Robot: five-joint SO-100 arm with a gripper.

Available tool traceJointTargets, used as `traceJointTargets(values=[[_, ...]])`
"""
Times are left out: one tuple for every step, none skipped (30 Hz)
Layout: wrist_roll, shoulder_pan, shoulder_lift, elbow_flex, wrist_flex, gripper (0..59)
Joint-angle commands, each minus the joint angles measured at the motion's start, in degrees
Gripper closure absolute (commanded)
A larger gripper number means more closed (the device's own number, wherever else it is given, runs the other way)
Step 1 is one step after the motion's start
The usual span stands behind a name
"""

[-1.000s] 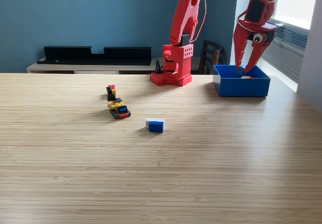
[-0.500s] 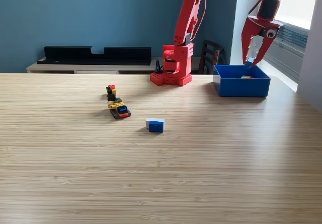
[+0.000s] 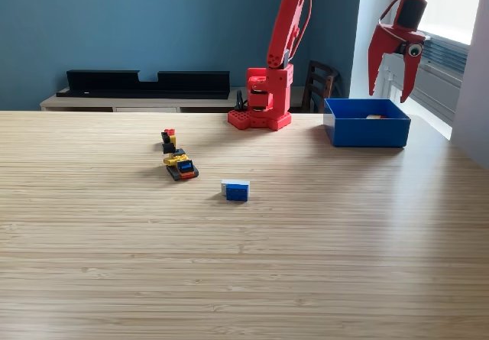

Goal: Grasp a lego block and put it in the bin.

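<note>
the end effector [image 3: 390, 92] hangs released and empty above the blue bin [image 3: 367, 131], where a pale piece already seems to lie, while a blue lego block [image 3: 236, 190] and a small lego vehicle wait on the tabletop [image 3: 244, 263].

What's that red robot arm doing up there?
The red arm's gripper hangs open above the blue bin with nothing between its fingers. Something pale lies inside the bin, too small to tell. Out on the wooden table wait a blue and white lego block and one small mixed-colour lego vehicle, none of them being touched.
</note>
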Motion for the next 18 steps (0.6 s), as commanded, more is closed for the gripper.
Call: traceJointTargets(values=[[0.53,1.14,2.29,-1.14,2.64,39.1],[1.14,2.29,2.29,-1.67,2.64,44.0],[1.85,3.87,2.29,-2.46,2.64,48.9],[2.72,5.80,2.29,-3.34,2.64,53.2],[3.52,8.17,2.29,-4.48,2.64,57.2],[4.31,10.72,2.29,-5.36,2.64,58.5],[4.92,13.36,2.29,-6.24,2.64,58.5],[5.54,16.26,2.29,-7.21,2.64,58.5],[6.06,19.42,2.29,-8.35,2.64,58.5],[6.59,22.59,2.29,-9.49,2.64,58.5],[7.03,25.84,2.29,-10.63,2.64,58.5],[7.29,29.18,2.29,-11.78,2.64,58.5],[7.47,32.52,2.29,-12.74,2.64,58.5],[7.47,35.95,2.29,-13.62,2.64,58.5],[7.29,39.11,2.29,-14.41,2.64,58.5],[7.12,42.19,2.29,-15.21,2.64,58.5],[6.68,44.82,2.29,-16.00,2.64,58.5],[6.33,47.37,2.29,-16.87,2.64,58.5]])
